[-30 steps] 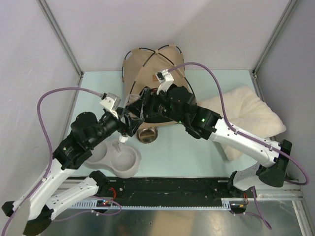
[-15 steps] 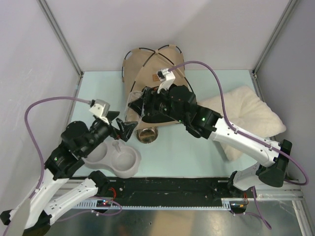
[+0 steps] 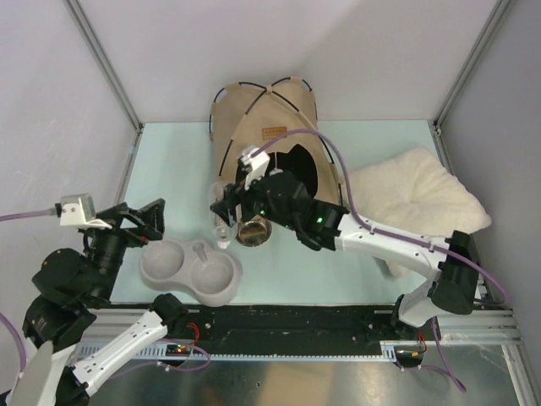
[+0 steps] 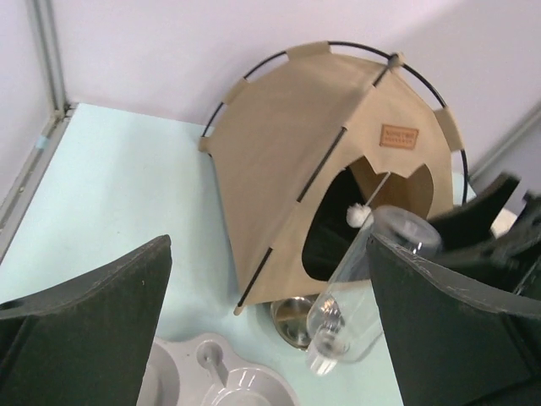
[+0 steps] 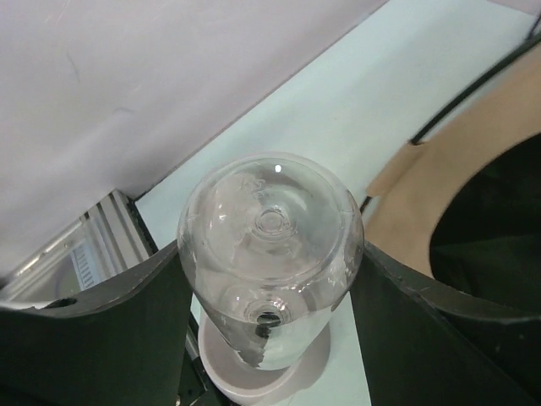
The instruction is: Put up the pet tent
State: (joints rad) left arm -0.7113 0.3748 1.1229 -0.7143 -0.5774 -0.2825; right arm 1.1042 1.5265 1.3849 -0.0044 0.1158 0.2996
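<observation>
While the pet tent (image 3: 254, 127) stands upright at the far middle of the surface (image 3: 169, 161), close to the back wall, neither end effector touches it. Its tan panels are stretched over thin black poles (image 4: 254, 72), a small brown label patch (image 4: 399, 135) sits above the cat-head-shaped doorway (image 3: 300, 169), and a white pompom (image 4: 358, 216) hangs in that dark opening.

Just in front of the tent, the right end effector (image 3: 226, 207) pinches a clear bottle (image 5: 270, 245). In the right wrist view both black fingers (image 5: 101, 330) press against the bottle's rounded sides, with the jaws held fairly wide by its girth. The bottle points neck-down and slightly tilted, just beside a small steel bowl (image 3: 252, 231) and over the far edge of the grey double bowl (image 3: 190, 271). Its neck hangs clear above that bowl.

Well off to the left, the left end effector (image 3: 150, 222) hangs over the surface with its fingers spread as wide as they go, holding nothing. Its wrist view looks between those fingers (image 4: 84, 330) at the tent, the bottle and the bowls.

A cream fluffy pillow (image 3: 423, 199) lies to the right of the tent, partly under the right arm.
</observation>
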